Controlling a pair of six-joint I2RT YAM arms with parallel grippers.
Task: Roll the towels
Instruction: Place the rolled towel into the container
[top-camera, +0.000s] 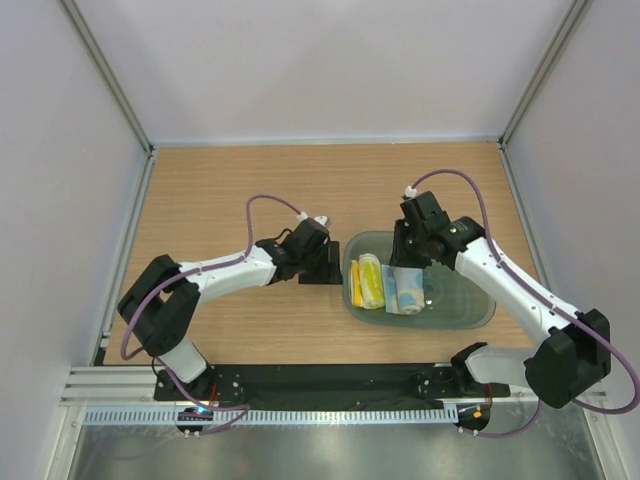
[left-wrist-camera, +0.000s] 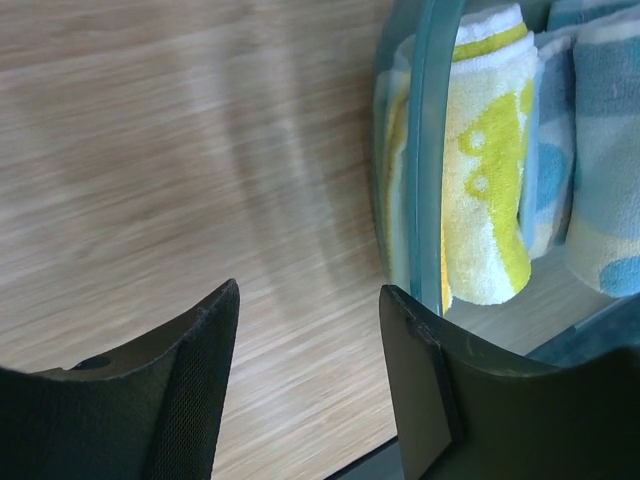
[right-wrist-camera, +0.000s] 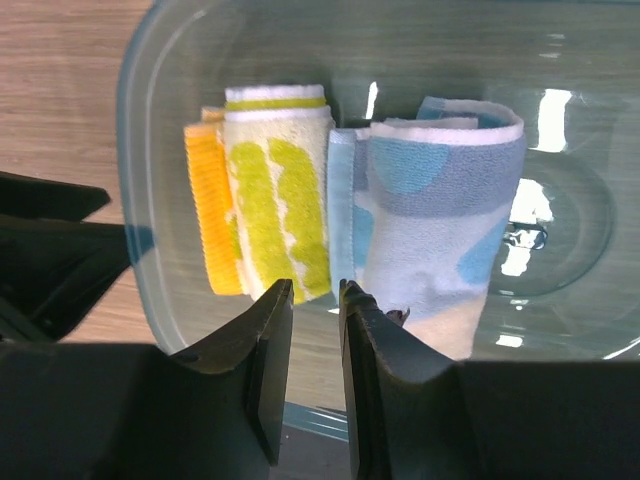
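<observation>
The yellow towel (top-camera: 370, 280) with green print lies rolled in the clear bluish tub (top-camera: 470, 315). The light blue spotted towel (top-camera: 405, 290) lies rolled beside it on its right. My left gripper (top-camera: 325, 265) is open and empty above the table just outside the tub's left wall. In the left wrist view it (left-wrist-camera: 308, 300) faces the tub wall (left-wrist-camera: 430, 150), with the yellow towel (left-wrist-camera: 490, 170) and the blue towel (left-wrist-camera: 600, 150) behind. My right gripper (right-wrist-camera: 315, 292) hovers over the tub's inside, narrowly open and empty, near the yellow towel (right-wrist-camera: 275, 190) and the blue towel (right-wrist-camera: 440, 220).
The tub stands right of centre on the wooden table. White walls with metal posts (top-camera: 110, 80) close in the table on three sides. A black rail (top-camera: 330, 385) runs along the near edge between the arm bases.
</observation>
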